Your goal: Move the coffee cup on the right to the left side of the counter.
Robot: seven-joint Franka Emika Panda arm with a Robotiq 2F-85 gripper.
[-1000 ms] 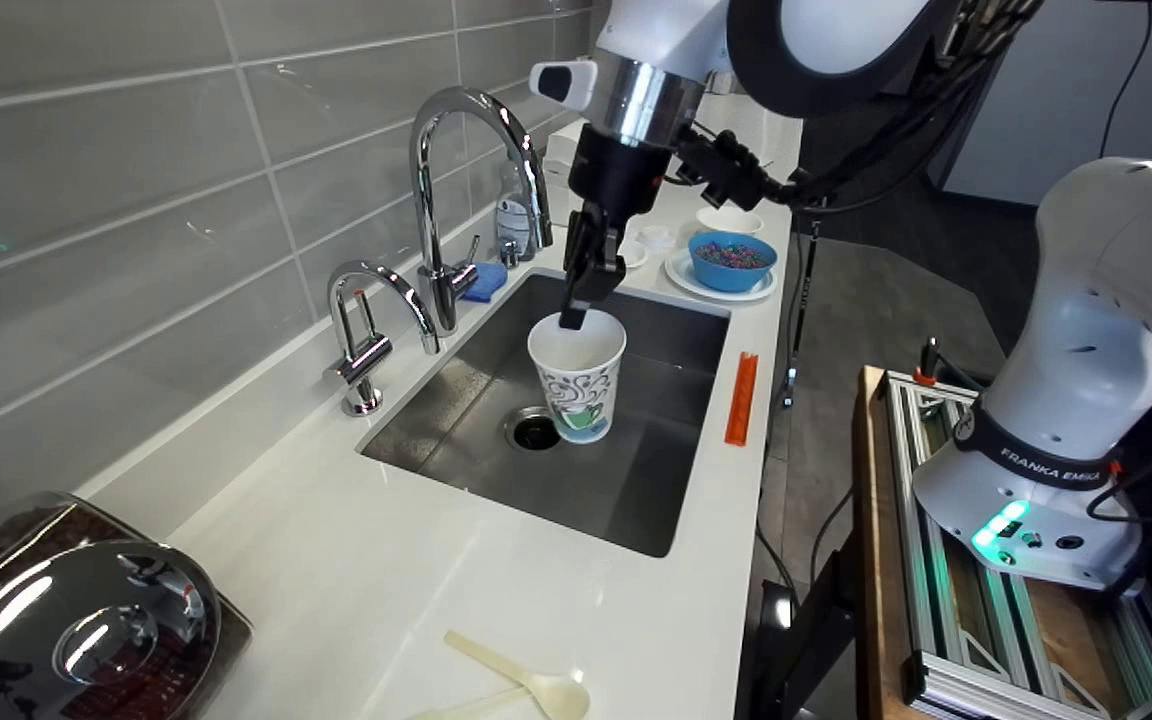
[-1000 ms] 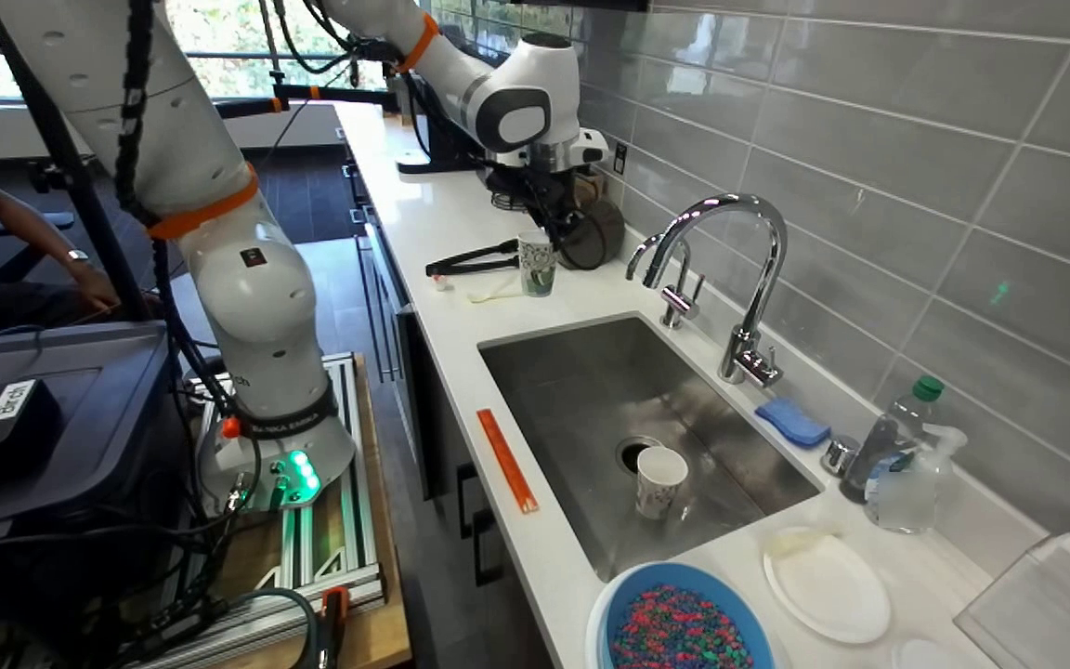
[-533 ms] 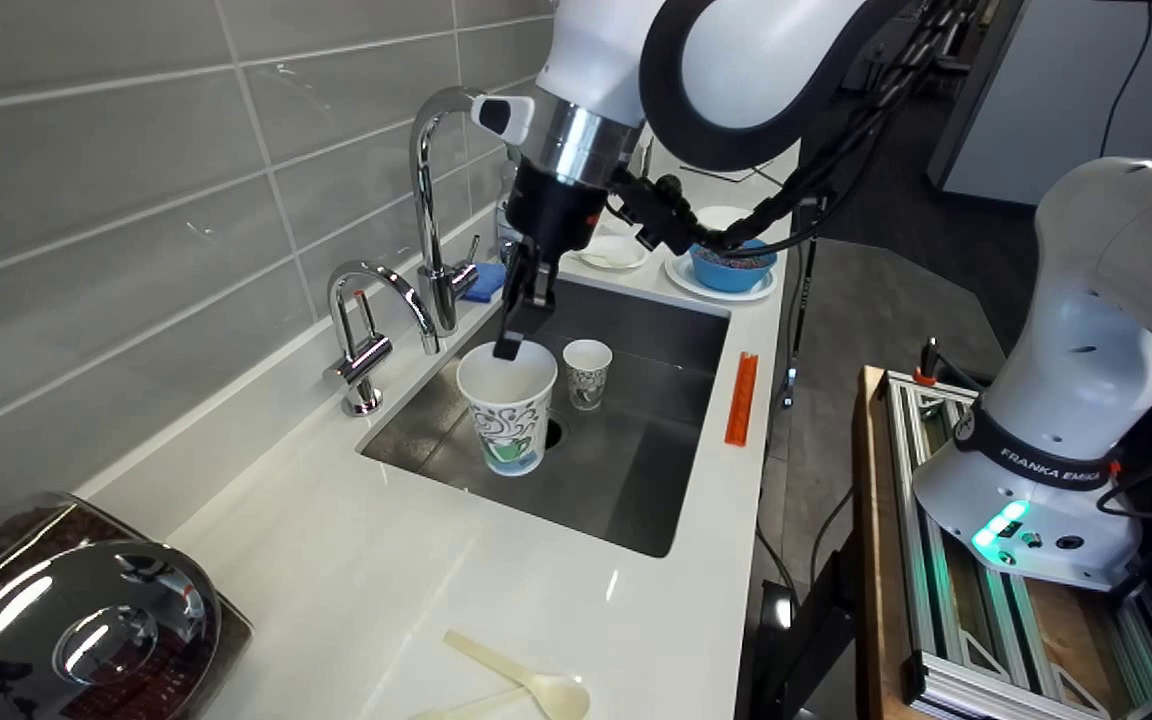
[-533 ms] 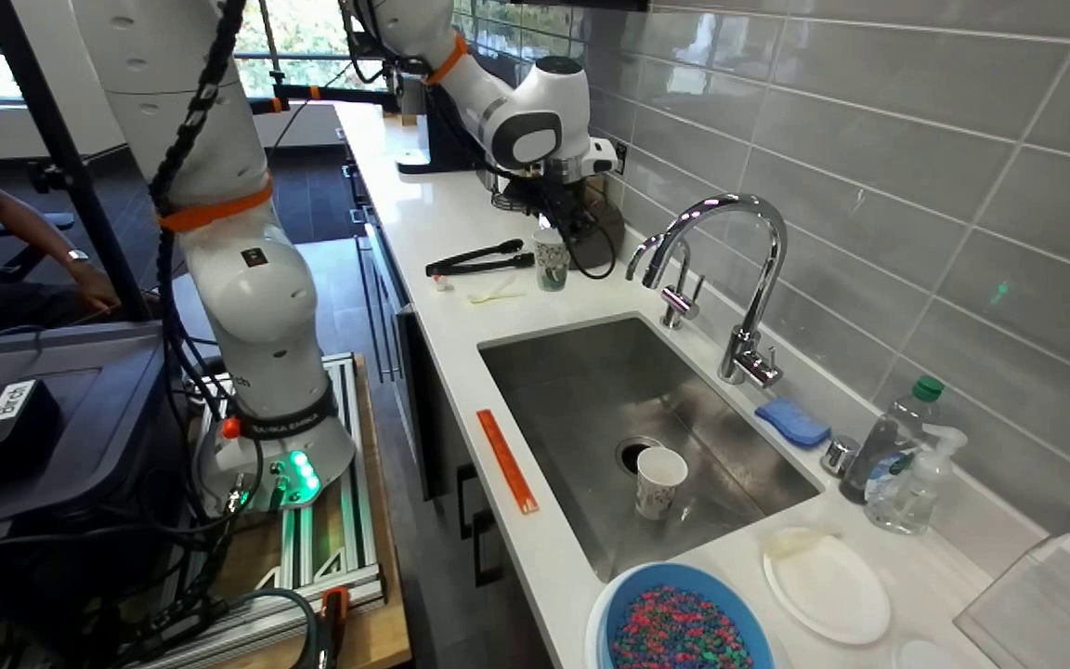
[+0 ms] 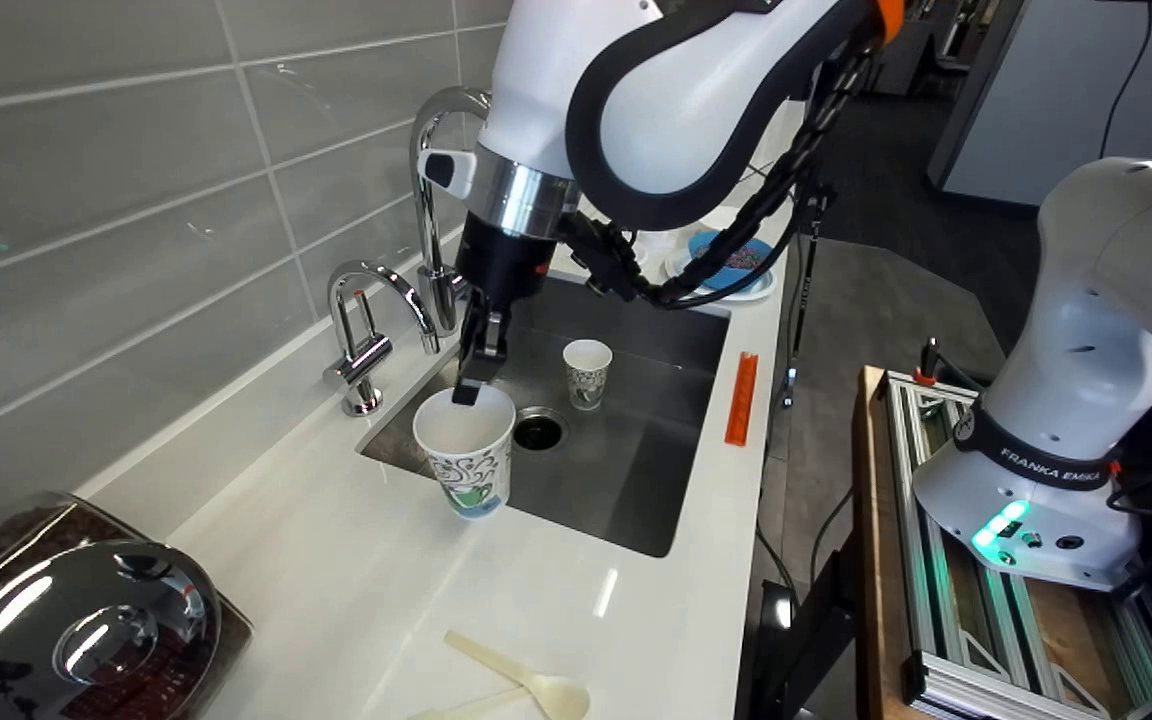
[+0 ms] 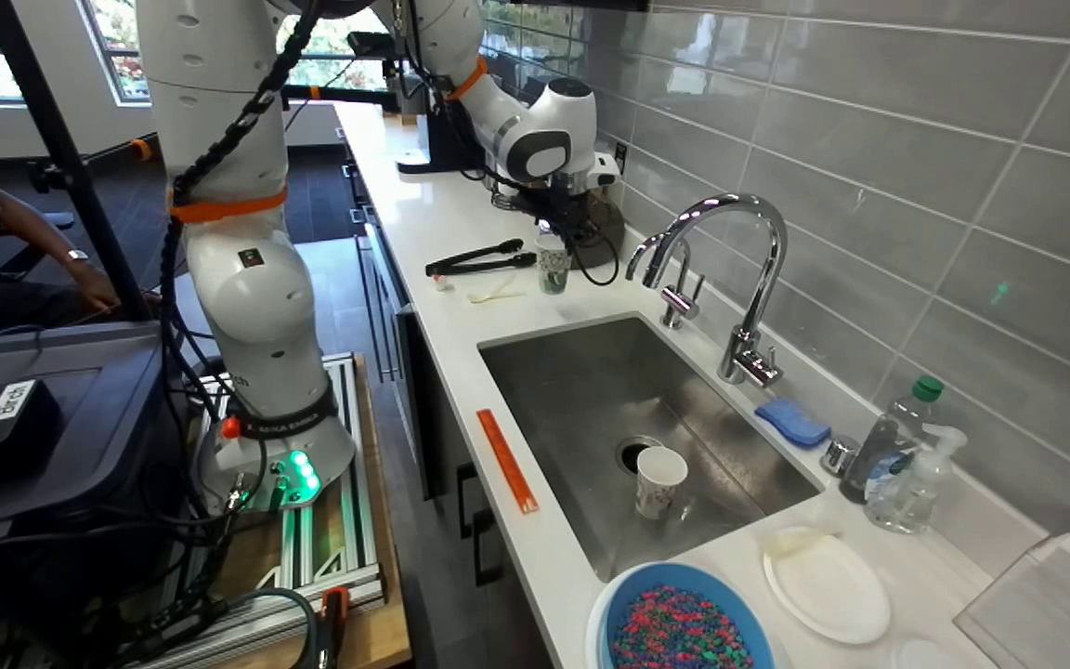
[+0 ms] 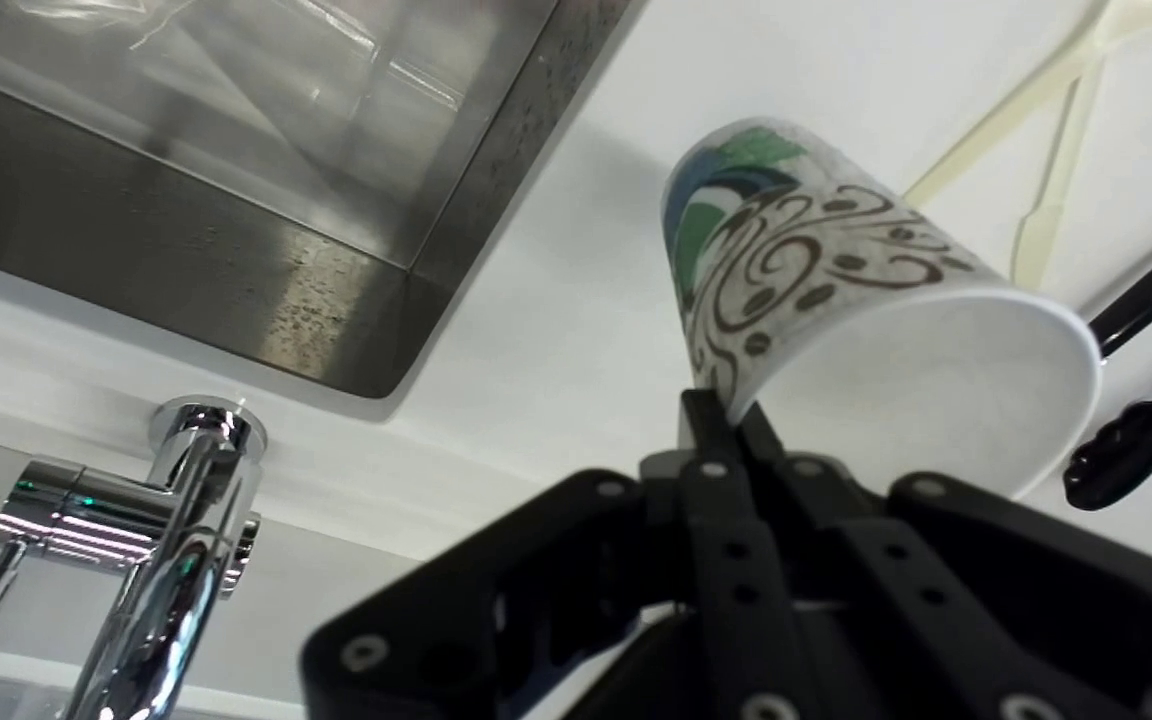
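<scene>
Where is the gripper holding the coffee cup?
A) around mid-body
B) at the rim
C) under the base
B: in the wrist view the gripper pinches the wall of the coffee cup at its rim, one finger inside and one outside.

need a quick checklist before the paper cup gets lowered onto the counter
1. Grip: ok. The gripper pinches the paper cup at its rim.
2. Base past the sink: ok. The wrist view shows it over the counter.
3. Spoon out of the way: ok. It lies apart from the held cup in an exterior view.
4. Other cup out of the way: ok. It stands in the sink.
5. Gap under the base: cannot tell. No view shows it squarely.
</scene>
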